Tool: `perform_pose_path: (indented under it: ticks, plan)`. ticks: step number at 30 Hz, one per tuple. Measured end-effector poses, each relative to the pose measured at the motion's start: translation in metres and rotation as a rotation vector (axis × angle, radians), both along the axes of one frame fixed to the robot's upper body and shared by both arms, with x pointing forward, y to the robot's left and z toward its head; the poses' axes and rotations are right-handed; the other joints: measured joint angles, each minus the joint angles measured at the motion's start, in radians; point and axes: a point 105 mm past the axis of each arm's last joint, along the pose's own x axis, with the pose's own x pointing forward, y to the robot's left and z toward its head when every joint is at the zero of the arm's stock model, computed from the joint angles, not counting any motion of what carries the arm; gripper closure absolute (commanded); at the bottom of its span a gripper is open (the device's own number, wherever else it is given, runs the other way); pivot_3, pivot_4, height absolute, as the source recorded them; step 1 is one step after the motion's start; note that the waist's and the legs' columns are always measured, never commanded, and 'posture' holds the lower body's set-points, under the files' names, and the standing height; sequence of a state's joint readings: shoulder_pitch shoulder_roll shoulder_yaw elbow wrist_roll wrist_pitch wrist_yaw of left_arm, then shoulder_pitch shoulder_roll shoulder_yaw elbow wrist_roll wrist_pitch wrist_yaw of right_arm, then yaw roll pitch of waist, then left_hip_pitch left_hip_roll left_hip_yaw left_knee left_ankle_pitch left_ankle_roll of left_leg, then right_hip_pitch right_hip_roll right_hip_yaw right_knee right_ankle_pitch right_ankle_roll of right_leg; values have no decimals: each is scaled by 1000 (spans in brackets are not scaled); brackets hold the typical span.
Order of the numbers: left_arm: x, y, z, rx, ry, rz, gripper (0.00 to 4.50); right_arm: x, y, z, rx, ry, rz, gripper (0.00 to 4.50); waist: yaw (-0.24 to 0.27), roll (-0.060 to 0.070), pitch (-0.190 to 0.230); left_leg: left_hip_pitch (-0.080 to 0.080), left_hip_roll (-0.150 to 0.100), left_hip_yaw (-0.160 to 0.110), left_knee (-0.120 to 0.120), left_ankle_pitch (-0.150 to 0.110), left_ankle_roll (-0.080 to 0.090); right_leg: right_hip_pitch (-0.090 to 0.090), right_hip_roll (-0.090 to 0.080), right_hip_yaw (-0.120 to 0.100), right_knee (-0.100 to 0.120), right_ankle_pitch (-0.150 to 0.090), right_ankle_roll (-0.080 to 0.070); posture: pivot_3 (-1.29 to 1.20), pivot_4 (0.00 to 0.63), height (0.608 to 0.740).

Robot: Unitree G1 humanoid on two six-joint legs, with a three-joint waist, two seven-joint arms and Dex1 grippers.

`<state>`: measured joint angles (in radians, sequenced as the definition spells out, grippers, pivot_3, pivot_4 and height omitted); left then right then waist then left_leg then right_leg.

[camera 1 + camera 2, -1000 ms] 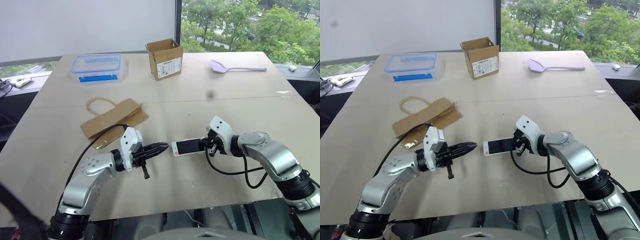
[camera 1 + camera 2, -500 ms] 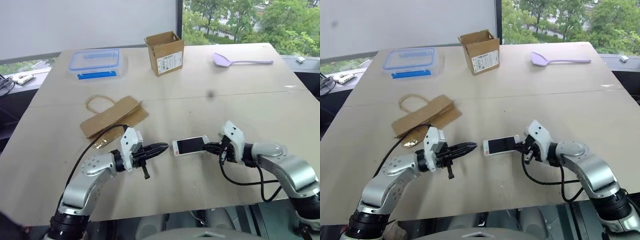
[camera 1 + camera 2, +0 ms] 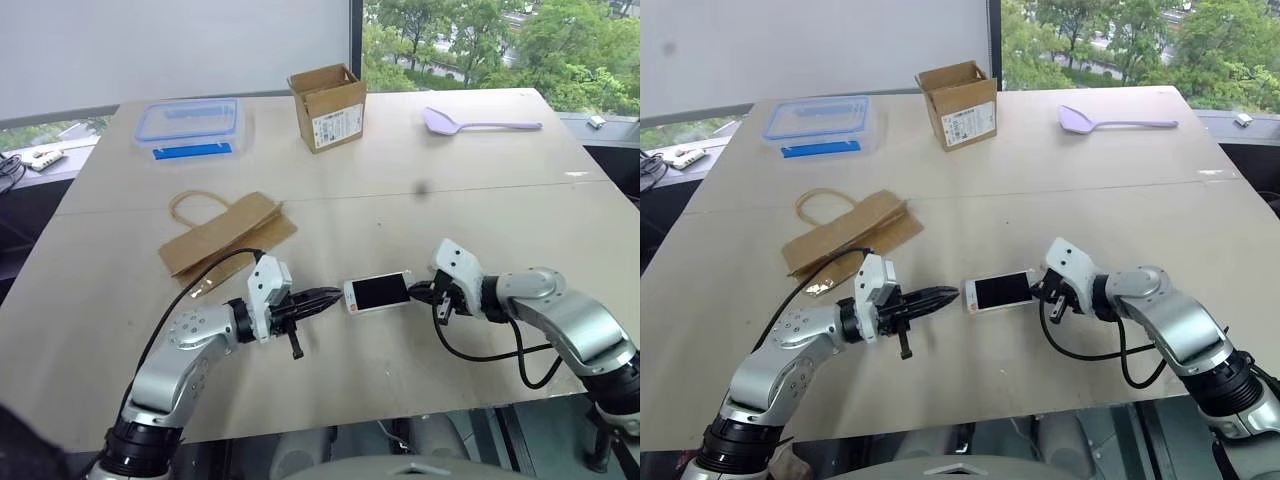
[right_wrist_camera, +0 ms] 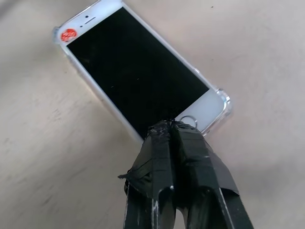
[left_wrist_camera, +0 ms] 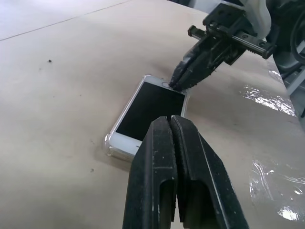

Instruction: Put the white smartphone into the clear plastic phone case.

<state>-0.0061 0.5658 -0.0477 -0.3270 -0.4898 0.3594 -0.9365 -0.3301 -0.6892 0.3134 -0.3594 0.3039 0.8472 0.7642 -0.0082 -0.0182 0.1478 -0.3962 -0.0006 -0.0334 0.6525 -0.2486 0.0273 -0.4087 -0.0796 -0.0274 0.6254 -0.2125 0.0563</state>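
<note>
The white smartphone (image 3: 378, 292) lies screen up on the table, seated in the clear plastic phone case (image 4: 224, 98), whose glossy rim shows around its corners (image 5: 110, 144). My right gripper (image 4: 170, 125) is shut, and its tips rest on the phone's home-button end (image 3: 415, 290). My left gripper (image 5: 169, 119) is shut with nothing in it. It points at the phone's opposite end (image 3: 336, 294), tips right at the case's edge. I cannot tell whether they touch it.
A brown paper bag (image 3: 225, 232) lies behind my left arm. At the table's far side are a blue-lidded clear box (image 3: 190, 125), an open cardboard box (image 3: 327, 105) and a purple spoon (image 3: 470, 123). The table's front edge runs close under both arms.
The view has shifted a little. My right forearm has swung slightly while its tips stay at the phone's end. The phone and my left gripper have kept their places.
</note>
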Motion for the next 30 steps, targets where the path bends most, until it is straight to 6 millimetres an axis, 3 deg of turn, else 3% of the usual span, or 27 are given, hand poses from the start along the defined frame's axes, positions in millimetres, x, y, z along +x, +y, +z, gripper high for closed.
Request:
perform_pose_path:
  ticks: [11, 12, 15, 18, 20, 22, 23, 30]
  plan:
    - [7, -14, -12, 62, -10, -14, 4416, -13, -6, 3, 207, -64, -89, 4500, 11, 3, 5, -2, 0, 1, 0, 0, 0, -2, 0, 0, 0, 0, 0, 0, 150, 740]
    - [9, -14, -13, 59, -14, -13, 4469, -14, -6, 5, 226, -74, -103, 4213, 13, 4, 7, -3, 0, 1, 0, 0, 0, -2, 0, 0, 0, 0, 0, 0, 150, 740]
    - [17, -15, -11, 24, -15, -5, 3744, -13, -14, 24, 300, -178, -171, 3211, 17, 5, 9, -3, 0, 1, 0, 0, 0, -2, 0, 1, 0, 0, 0, 0, 150, 740]
    - [21, -9, -7, -10, -12, 26, 2287, -23, -27, 33, 309, -230, -209, 1703, 21, 5, 11, -3, 0, 1, -1, 0, 0, -2, 0, 0, 0, 0, 0, 0, 150, 740]
    - [21, 3, -3, -31, -13, 54, 1258, -42, -42, 31, 303, -214, -246, 677, 24, 6, 11, -4, 0, 0, -1, 0, 0, -3, 0, 0, 0, 0, 0, 0, 150, 740]
    - [15, 18, -4, -27, 1, 88, 248, -58, -60, 30, 275, -197, -287, 0, 22, 7, 12, -4, 0, 1, -1, 0, 0, -3, 0, 1, -1, 1, 0, 0, 150, 740]
    - [11, 25, -6, -21, 13, 107, 35, -63, -69, 31, 256, -199, -308, 0, 20, 7, 13, -3, 0, 2, -1, 0, 0, -3, 0, 2, -1, 0, 0, 0, 150, 740]
    - [-18, 59, -16, 57, 85, 211, 35, -81, -106, 47, 134, -329, -359, 0, 22, 7, 15, -1, 3, 3, 0, 0, 0, -3, 0, 2, 0, 0, 0, 0, 150, 740]
